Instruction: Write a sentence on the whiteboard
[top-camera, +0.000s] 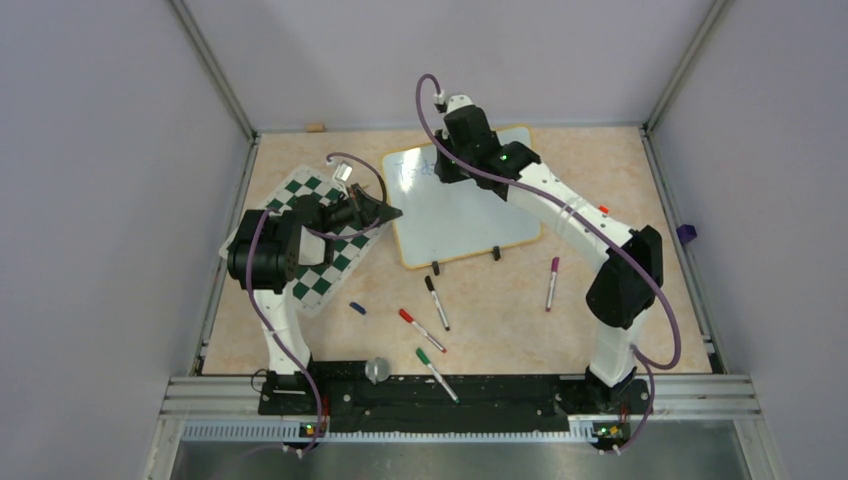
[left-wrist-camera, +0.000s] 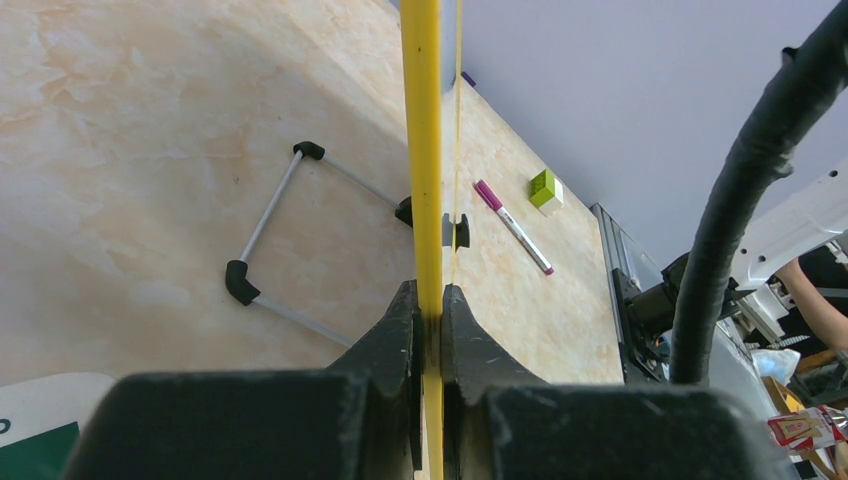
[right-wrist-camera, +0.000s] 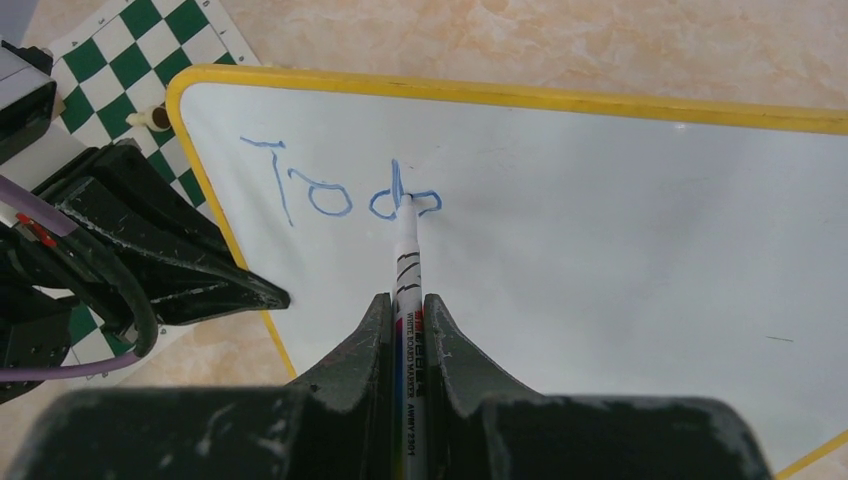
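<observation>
Reading "Toda" in blue lettering (right-wrist-camera: 340, 190) near the top left corner of the whiteboard (right-wrist-camera: 600, 230), straight ahead of the right gripper (right-wrist-camera: 405, 305).

- Right gripper: jaws closed tight on a white marker (right-wrist-camera: 407, 255). The tip touches the board at the last letter. The barrel is printed "WHITE BOARD MARKER"; the smaller line beside it is not legible.
- Left gripper (left-wrist-camera: 428, 300): jaws pinched on the board's yellow rim (left-wrist-camera: 422, 150), which runs up between the fingers and away from them.
- Whiteboard: stands propped at a slant on the table (top-camera: 640, 180), below the right gripper and to the right of the left one.
- Chess mat (right-wrist-camera: 150, 40): green and white, under and behind the left gripper, just beside the board's left edge.
- Loose markers: purple (top-camera: 551, 283), black (top-camera: 437, 302), red (top-camera: 421, 330), green (top-camera: 436, 373), all on the table nearer the arm bases than either gripper.
- Surface: beige, marbled, matt.
- Room: plain pale lilac-grey walls (top-camera: 100, 200) on three sides, with metal rails along the table edges.
</observation>
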